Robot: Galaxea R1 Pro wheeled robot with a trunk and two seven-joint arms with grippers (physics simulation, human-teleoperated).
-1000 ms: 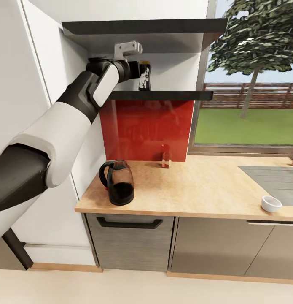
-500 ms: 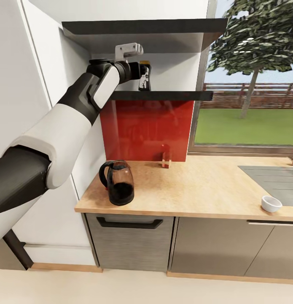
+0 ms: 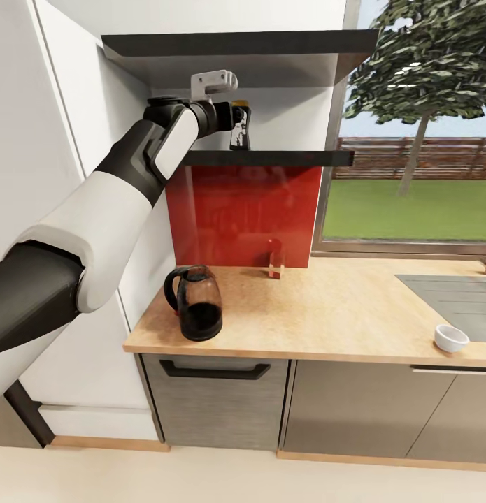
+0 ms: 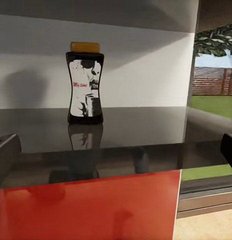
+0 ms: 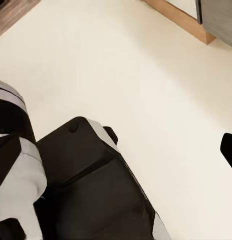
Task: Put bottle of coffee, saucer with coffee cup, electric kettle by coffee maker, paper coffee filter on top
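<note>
Your left gripper [image 4: 116,145] is reaching with fingers spread wide, toward the bottle of coffee [image 4: 85,84], which is standing upright straight ahead on the kitchen shelf [image 4: 146,125], not touching yet.

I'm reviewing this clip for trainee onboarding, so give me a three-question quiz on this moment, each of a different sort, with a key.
1. True or false: the bottle of coffee stands upright on the kitchen shelf.
2. Multiple choice: what stands on the kitchen countertop nearest its left end? A) the electric kettle B) a toaster C) a frying pan
3. Fill in: in the left wrist view, the left gripper has its fingers spread wide, so it is ____.

Key: 1 true; 2 A; 3 open, with the bottle ahead of it and not yet between the fingertips.
</note>
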